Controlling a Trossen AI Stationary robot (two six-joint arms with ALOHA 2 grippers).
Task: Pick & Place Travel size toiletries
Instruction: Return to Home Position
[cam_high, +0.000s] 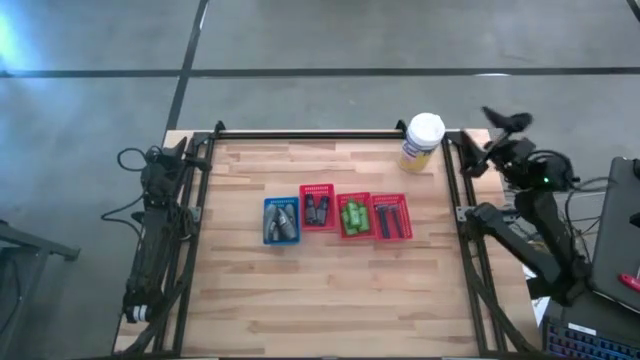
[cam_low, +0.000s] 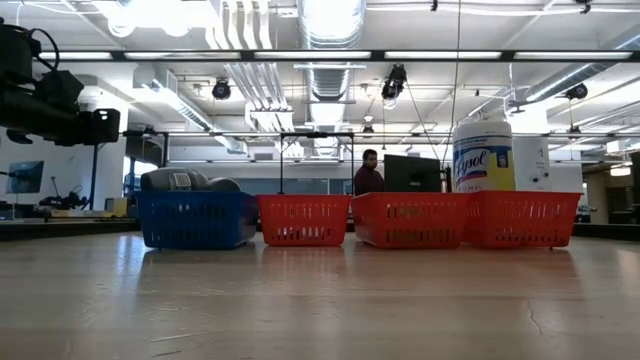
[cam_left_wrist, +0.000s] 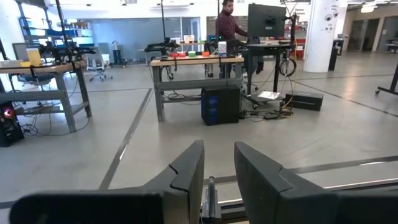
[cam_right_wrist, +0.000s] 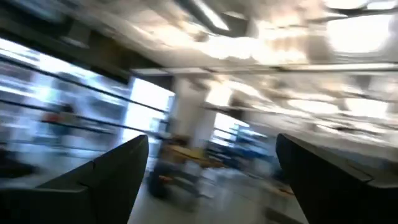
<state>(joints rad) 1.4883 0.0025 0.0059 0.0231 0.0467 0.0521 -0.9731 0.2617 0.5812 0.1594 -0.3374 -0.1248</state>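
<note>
Four mesh trays stand in a row at mid-table. The blue tray (cam_high: 281, 221) holds grey oval bottles (cam_low: 180, 180). One red tray (cam_high: 318, 208) holds dark flat packs. A second red tray holds bright green bottles (cam_high: 353, 216), and the third holds dark razors (cam_high: 391, 217). My left gripper (cam_left_wrist: 219, 163) is parked by the table's left edge (cam_high: 163, 158), its fingers a little apart and pointing past the far edge. My right gripper (cam_right_wrist: 211, 180) is open and raised off the table's far right corner (cam_high: 500, 122). Neither is near the trays.
A big white-capped, yellow-labelled jar (cam_high: 422, 140) stands near the far right corner, behind the red trays (cam_low: 484, 155). Dark frame rails run along the left, right and far edges. Bare wood lies in front of the trays. A person (cam_low: 368, 172) stands far off in the room.
</note>
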